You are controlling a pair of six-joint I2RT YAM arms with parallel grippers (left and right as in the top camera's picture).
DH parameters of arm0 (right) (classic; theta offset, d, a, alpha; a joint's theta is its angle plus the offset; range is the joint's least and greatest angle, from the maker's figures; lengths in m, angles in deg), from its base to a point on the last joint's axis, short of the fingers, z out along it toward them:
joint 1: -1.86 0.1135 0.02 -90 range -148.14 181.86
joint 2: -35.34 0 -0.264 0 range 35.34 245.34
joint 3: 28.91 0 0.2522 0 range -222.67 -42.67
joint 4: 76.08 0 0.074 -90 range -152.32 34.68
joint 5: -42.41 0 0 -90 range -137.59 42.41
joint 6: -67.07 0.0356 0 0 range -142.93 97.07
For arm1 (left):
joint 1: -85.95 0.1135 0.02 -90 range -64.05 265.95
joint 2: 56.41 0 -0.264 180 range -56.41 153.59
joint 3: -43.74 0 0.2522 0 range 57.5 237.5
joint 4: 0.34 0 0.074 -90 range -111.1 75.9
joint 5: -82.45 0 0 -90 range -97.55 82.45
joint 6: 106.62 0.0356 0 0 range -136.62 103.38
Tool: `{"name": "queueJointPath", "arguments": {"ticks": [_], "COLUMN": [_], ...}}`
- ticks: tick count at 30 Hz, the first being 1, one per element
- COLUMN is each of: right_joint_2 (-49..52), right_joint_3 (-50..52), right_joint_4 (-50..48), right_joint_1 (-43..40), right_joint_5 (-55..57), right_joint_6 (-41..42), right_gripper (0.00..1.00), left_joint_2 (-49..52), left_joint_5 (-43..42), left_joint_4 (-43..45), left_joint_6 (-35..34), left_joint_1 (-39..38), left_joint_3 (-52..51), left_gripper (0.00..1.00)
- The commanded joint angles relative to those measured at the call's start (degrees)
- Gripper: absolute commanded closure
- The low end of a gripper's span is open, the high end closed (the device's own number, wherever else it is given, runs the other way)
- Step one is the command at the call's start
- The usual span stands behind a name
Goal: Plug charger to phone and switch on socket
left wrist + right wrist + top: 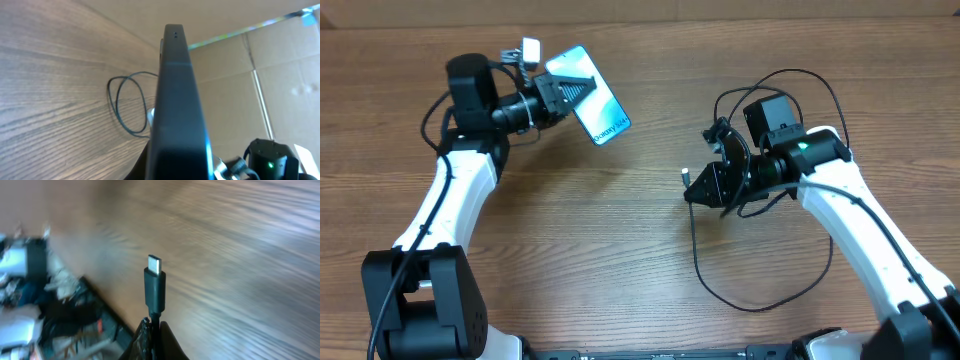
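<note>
Above table [620,250]: left fingers [563,95] clamp phone [595,105], axis diagonal; right fingers [705,188] pinch charger [694,240], plug [688,176] toward phone.

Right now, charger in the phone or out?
Out: charger plug stands bare in right gripper; phone held apart in left gripper.

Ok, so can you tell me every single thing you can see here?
phone: one, light blue screen, black edges, lifted off the table in the left gripper
cable: one, black, thin, looped on the table's right side
plug: one, black, at the cable's end, pointing up above the right gripper
table: one, brown wood
cardboard: brown, behind the table
left gripper: black, shut on the phone
right gripper: black, shut on the cable
arms: two, white and black, left and right
</note>
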Motion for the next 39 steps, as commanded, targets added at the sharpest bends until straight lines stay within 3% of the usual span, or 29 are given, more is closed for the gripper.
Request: {"name": "queueJointPath", "arguments": {"ticks": [1,6,11,27,39], "right_joint_2": [-0.39,-0.39,-0.39,-0.42,-0.42], "right_joint_3": [-1.01,-1.03,-1.03,-1.03,-1.05], "right_joint_4": [-0.57,-4.87,-11.43,-15.06,-15.72], "right_joint_1": [3.21,7.91,9.64,9.46,9.46], "right_joint_5": [-8.41,-8.41,-4.44,-2.95,-5.90], "right_joint_6": [-5.05,-4.20,2.99,2.27,-0.98], "right_gripper": [0.96,0.96,0.96,0.96,0.96], "left_joint_2": [-0.07,-0.07,-0.07,-0.04,-0.04], "left_joint_5": [-6.88,-7.65,-8.74,-22.29,-22.73], "left_joint_4": [4.72,9.79,9.79,9.77,9.77], "left_joint_6": [-3.02,-5.57,-6.38,-1.73,-0.17], "left_joint_1": [-0.81,-2.64,-4.28,-4.59,-4.61], "left_joint_3": [0.35,0.35,0.35,0.35,0.35], "left_gripper": [0.96,0.96,0.96,0.96,0.96]}}
